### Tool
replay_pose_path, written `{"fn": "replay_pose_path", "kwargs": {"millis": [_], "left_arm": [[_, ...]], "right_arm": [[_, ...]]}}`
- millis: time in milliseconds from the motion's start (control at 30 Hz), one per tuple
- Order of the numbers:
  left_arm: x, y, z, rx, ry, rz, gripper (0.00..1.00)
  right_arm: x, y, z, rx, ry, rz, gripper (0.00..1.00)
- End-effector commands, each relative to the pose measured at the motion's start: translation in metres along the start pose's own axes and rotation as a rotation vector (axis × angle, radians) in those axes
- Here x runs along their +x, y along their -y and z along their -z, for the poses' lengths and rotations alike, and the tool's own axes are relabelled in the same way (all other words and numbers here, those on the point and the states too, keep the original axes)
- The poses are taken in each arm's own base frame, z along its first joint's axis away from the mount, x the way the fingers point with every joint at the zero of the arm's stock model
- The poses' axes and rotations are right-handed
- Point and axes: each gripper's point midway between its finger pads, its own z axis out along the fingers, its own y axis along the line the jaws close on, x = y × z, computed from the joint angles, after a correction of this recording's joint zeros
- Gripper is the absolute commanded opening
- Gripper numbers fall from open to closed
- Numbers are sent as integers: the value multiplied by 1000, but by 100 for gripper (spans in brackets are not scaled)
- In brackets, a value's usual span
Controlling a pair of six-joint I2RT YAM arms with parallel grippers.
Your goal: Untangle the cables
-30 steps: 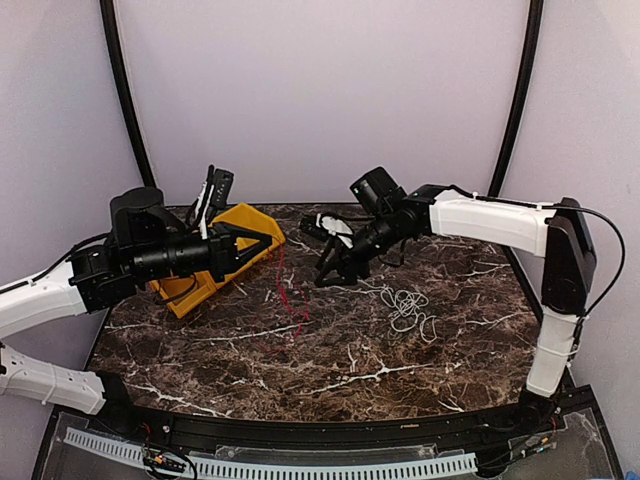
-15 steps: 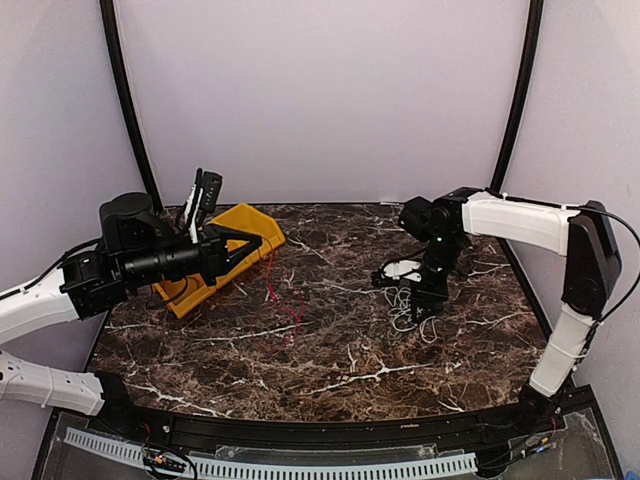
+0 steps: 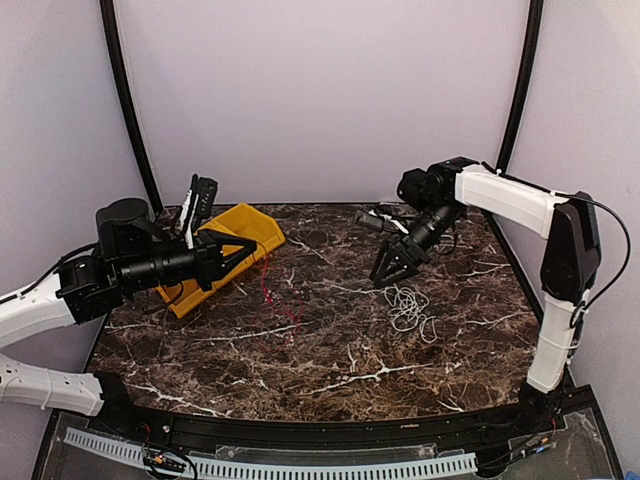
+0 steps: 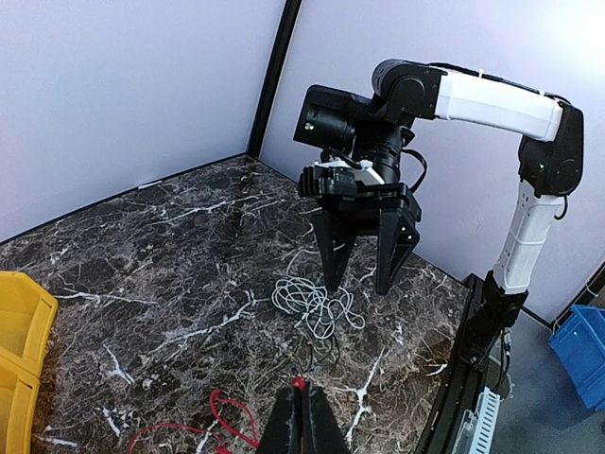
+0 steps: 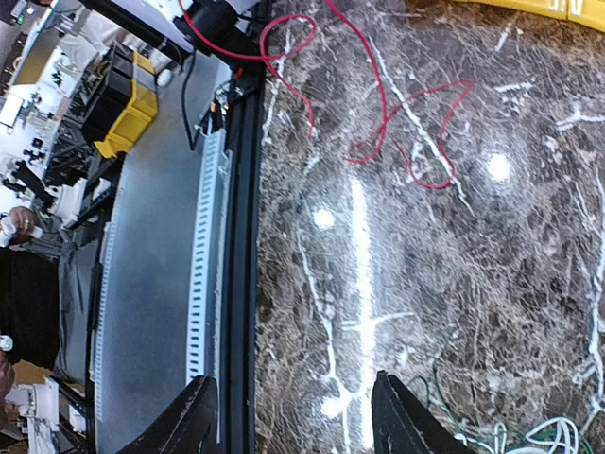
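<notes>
My left gripper point(image 3: 258, 248) is shut on the end of the red cable point(image 4: 300, 383), with its jaws pressed together point(image 4: 302, 395). The rest of the red cable point(image 3: 285, 305) trails down onto the marble table in loose loops point(image 5: 378, 113). A white cable point(image 3: 408, 308) lies coiled right of centre point(image 4: 312, 303), and a thin dark cable point(image 4: 326, 348) runs out from under it. My right gripper point(image 3: 390, 268) hovers open well above the far-left side of that coil point(image 4: 357, 284). Nothing is between its fingers point(image 5: 295, 378).
A yellow bin point(image 3: 250, 222) lies tilted at the back left, right behind my left gripper. The table's front edge carries a black rail and a white slotted strip point(image 5: 203, 284). Grey walls close in the back and both sides.
My right gripper swung from the table's centre down to the white coil, then lifted back up and away from it. My left arm drew slightly left with the red cable.
</notes>
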Motion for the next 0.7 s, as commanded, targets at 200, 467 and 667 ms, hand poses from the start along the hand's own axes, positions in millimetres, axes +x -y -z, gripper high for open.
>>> {"fn": "replay_pose_path", "kwargs": {"millis": [200, 467, 667], "left_arm": [[8, -5, -2, -14, -3, -6, 0], [21, -4, -16, 32, 15, 16, 0], [62, -8, -40, 65, -99, 19, 13]], "right_arm": [[-38, -50, 12, -275, 217, -168, 56], [-35, -62, 15, -306, 232, -227, 53], [-32, -72, 19, -301, 246, -188, 54]]}}
